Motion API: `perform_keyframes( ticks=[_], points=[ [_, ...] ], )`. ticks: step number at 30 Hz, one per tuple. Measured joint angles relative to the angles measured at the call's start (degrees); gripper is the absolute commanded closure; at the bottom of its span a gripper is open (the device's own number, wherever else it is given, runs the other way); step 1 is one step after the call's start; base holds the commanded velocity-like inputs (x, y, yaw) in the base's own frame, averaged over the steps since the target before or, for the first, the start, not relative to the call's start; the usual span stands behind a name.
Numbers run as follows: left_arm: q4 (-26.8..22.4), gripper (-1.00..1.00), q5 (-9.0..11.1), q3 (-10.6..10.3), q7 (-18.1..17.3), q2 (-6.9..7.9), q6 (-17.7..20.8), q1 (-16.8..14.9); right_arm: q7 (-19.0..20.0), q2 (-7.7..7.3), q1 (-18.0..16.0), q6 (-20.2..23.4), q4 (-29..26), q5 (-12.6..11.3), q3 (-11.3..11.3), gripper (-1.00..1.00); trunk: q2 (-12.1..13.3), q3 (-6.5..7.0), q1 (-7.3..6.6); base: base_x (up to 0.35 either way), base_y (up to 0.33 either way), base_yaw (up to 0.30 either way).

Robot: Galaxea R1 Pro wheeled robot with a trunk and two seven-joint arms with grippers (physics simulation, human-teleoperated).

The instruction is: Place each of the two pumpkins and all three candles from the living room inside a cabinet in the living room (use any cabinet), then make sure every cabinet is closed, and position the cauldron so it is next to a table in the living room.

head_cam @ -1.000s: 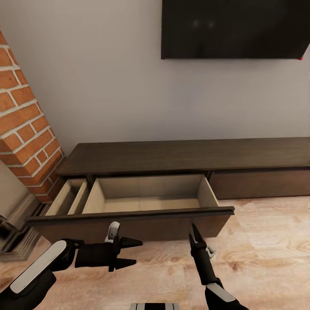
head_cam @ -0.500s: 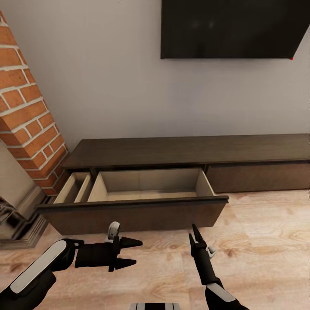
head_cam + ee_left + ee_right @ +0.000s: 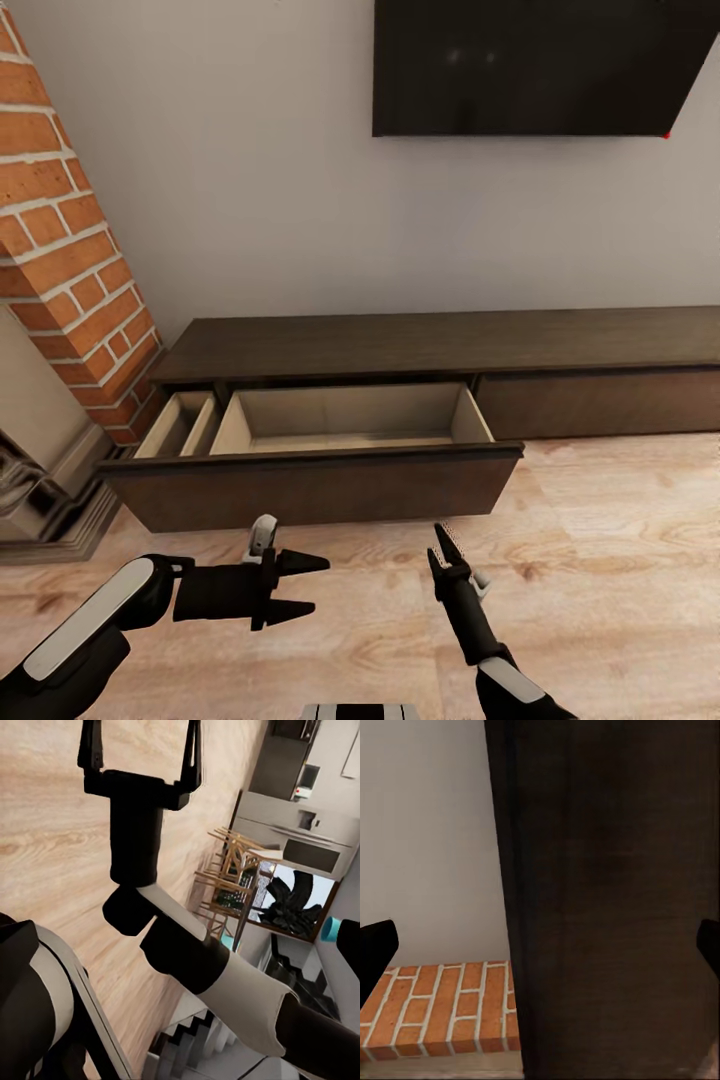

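Both pincers, left pincer (image 3: 305,585) and right pincer (image 3: 440,543), hung open and empty before the cabinet's (image 3: 440,345) pulled-out drawer (image 3: 310,485).

head view looks down at the cabinet (image 3: 440,345); right wrist view sits close, probably sharing its front.

The cabinet (image 3: 440,345), a long, low, dark brown unit, is standing against the grey wall. Its wide drawer (image 3: 330,470) is hanging pulled out, showing pale, bare compartments; the drawer beside it is sitting shut.
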Motion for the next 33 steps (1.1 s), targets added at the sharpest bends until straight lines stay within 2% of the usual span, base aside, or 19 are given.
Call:
perform_keyframes(
  ticks=[3, 7, 11, 14, 17, 19, 21, 24, 27, 33],
  points=[
    [-0.1, -1.0, 0.0, 0.1, 0.0, 0.0, -0.1, 0.0, -2.3, 0.07, -0.2, 4.2, 0.0, 3.0, 0.1, -1.0, 0.0, 0.0, 0.0, -0.003, 0.0, 0.0],
    [0.1, -1.0, 0.0, 0.2, 0.1, 0.0, -0.1, 0.0, -4.7, 0.1, -0.3, 8.2, 0.0, 4.7, 0.2, -1.0, 0.0, 0.44, -0.06, 0.0, 0.0, 0.0],
    [1.2, -1.0, -0.5, 0.5, 0.6, 0.0, -0.1, -0.1, -6.2, 0.11, -0.3, 11.9, -0.1, 5.3, 0.3, -1.0, 0.1, 1.32, -0.16, 0.0, 0.0, 0.0],
    [2.6, -1.0, -0.9, 0.7, 0.8, 0.17, -0.2, -0.1, -8.1, 0.2, -0.3, 12.9, 0.0, 5.4, 0.6, -1.0, 0.1, 1.99, -0.24, 0.0, 0.0, 0.0],
    [3.2, -1.0, -1.7, 1.3, 0.8, 1.4, -0.3, -0.2, -10.0, -0.02, -0.3, 13.3, -0.1, 5.4, 0.9, -1.0, 0.2, 2.65, -0.31, 0.0, 0.0, 0.0],
    [3.3, -1.0, -2.5, 1.6, 0.9, 2.63, -0.3, -0.2, -10.6, -0.15, -0.3, 13.5, -0.1, 5.5, 2.4, -1.0, 0.2, 3.1, -0.36, 0.0, 0.0, 0.0],
    [3.4, -1.0, -3.5, 1.9, 0.9, 3.45, -0.3, -0.2, -10.8, -0.26, -0.3, 14.2, 0.0, 6.1, 5.7, -1.0, 0.2, 3.54, -0.42, 0.0, 0.0, 0.0],
    [4.4, -1.0, -6.0, 3.0, 1.4, 4.07, -0.4, -0.2, -10.7, -1.73, -0.1, 16.1, 1.3, 6.8, 9.7, -1.0, 0.3, 4.2, -0.49, 0.0, 0.0, 0.0],
    [5.0, -1.0, -7.5, 3.6, 3.8, 3.89, -0.4, -0.3, -10.9, -2.5, 0.0, 16.6, 3.3, 7.0, 10.7, -1.0, 1.4, 4.75, -1.14, 0.0, 0.0, 0.0],
    [5.2, -1.0, -8.0, 3.8, 7.6, 3.61, -0.6, -0.3, -10.6, -2.58, 0.1, 16.2, 8.0, 6.4, 10.7, -1.0, 3.9, 5.82, -2.46, 0.0, 0.0, 0.0]
  ],
)
